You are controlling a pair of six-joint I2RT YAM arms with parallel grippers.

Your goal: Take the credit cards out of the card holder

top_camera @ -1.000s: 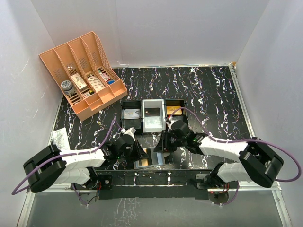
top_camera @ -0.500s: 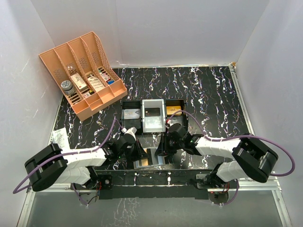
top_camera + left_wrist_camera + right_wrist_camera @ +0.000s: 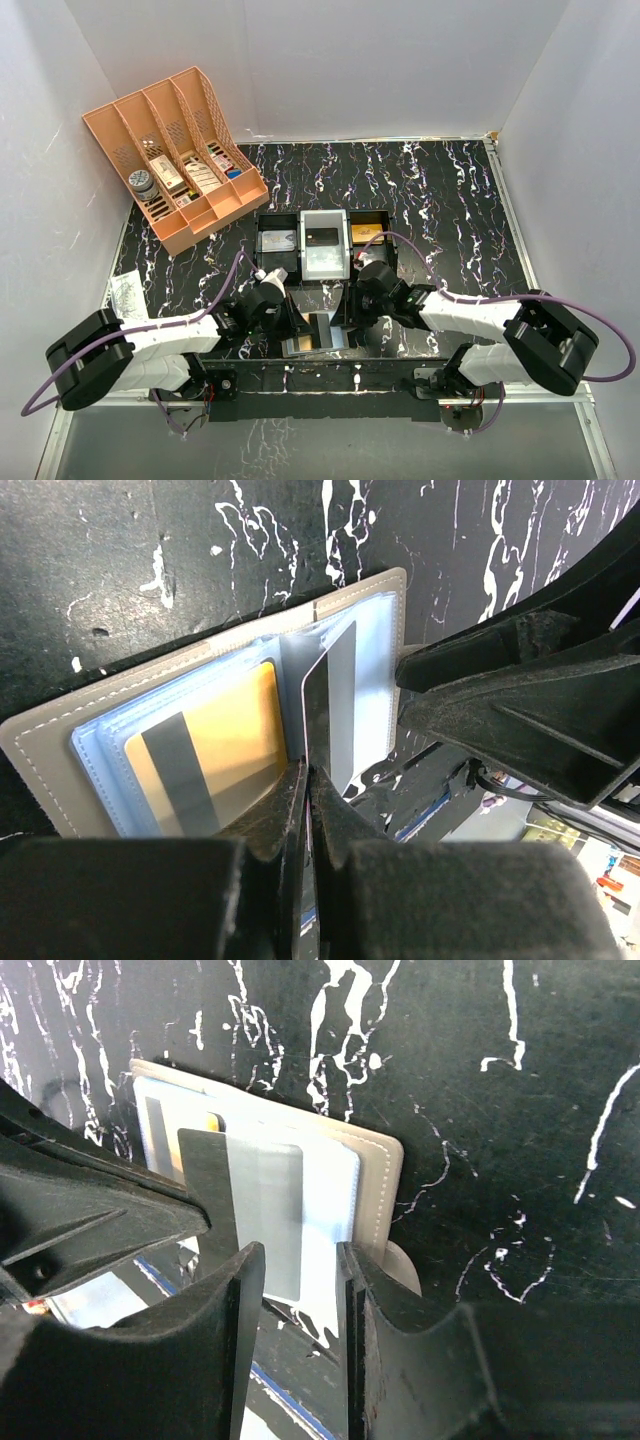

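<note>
We see the card holder [image 3: 50, 750] lying open on the bench [image 3: 150, 540], low between our two claws. Our left claw [image 3: 308, 780] is pinched tight on the edge of a dark card [image 3: 340, 690], which stands up from the holder near its middle fold and rises straight ahead of the claw's tips. Just beside those tips, a gold card [image 3: 230, 730] with a grey stripe lies flat under a clear sleeve in the holder.

Our right claw [image 3: 298, 1255] hovers at the other side of the standing card with its fingers apart. The card's lower corner shows in the gap between them, and we cannot tell whether either finger touches it. Beyond both claws, away from the arm bases, a white tray [image 3: 325, 262] sits on the bench.
</note>
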